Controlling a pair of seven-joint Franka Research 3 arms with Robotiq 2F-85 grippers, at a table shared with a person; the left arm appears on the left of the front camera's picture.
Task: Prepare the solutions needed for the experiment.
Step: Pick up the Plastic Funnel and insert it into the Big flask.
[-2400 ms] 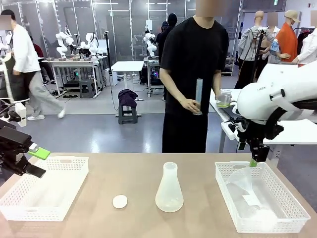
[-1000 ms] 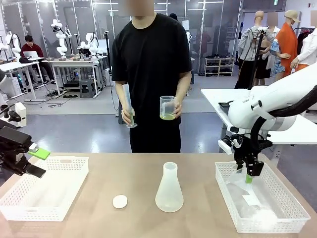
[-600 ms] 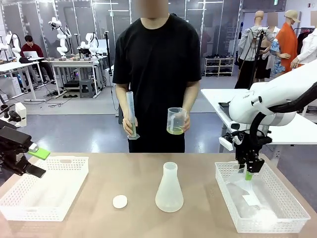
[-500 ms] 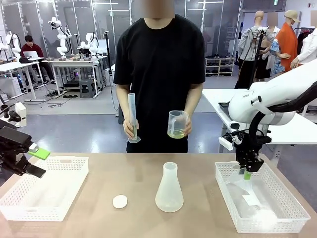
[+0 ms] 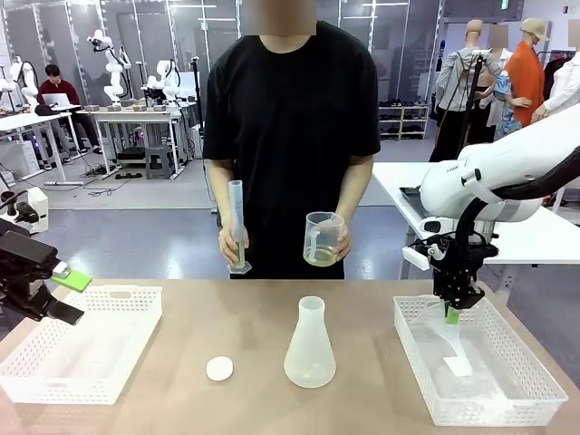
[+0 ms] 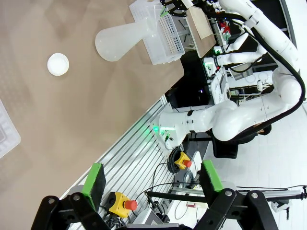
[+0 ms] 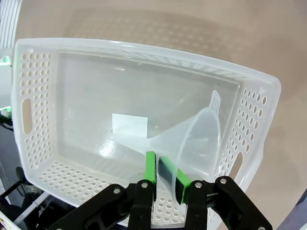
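Observation:
A translucent conical flask [image 5: 310, 344] stands upright mid-table, also seen lying across the left wrist view [image 6: 120, 40]. At the far edge a person holds a clear jug [image 5: 323, 237] with a little pale yellow solution [image 5: 321, 258] in one hand. The other hand holds a tall thin cylinder [image 5: 236, 227]. My right gripper [image 5: 451, 314] [image 7: 158, 163] is inside the right basket [image 5: 535, 381], shut on the narrow stem of a clear funnel [image 7: 201, 139]. My left gripper [image 5: 74, 297] [image 6: 151, 175] hangs open and holds nothing at the table's left edge.
A white perforated basket [image 5: 54, 385] sits at the front left. A small white round lid [image 5: 219, 368] [image 6: 58, 64] lies left of the flask. A white paper slip [image 7: 128, 125] lies on the right basket's floor.
The person has come up to the table's far edge with jug and cylinder. My right gripper has shut on the funnel's stem. The left arm is unmoved.

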